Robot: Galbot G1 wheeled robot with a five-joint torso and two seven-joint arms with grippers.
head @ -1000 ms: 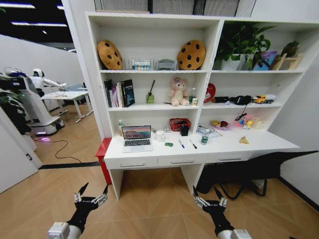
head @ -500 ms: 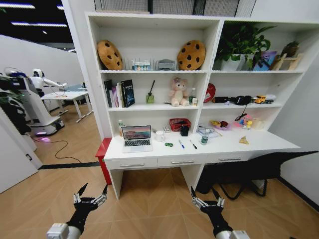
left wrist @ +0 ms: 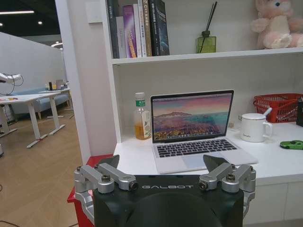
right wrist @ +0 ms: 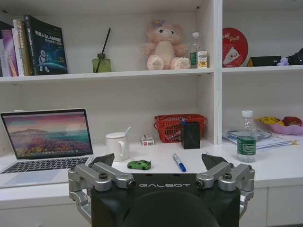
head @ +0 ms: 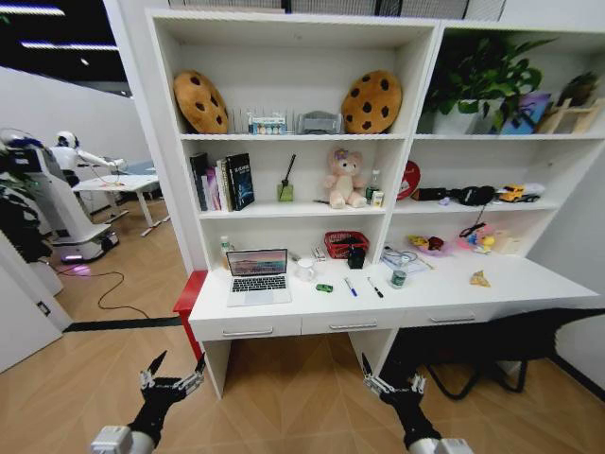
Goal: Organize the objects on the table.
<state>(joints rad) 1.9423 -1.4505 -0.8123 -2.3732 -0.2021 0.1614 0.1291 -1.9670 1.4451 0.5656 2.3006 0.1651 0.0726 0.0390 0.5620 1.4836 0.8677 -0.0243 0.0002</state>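
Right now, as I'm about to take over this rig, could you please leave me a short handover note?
Left gripper: open, empty, low in front of the table, over the floor.
Right gripper: open, empty, likewise short of the table.
On the table: laptop open at the left end; small green piece, blue pen, black pen and bottle near the middle; yellow packet to the right.
Done: nothing picked up.
Left: all the tidying.
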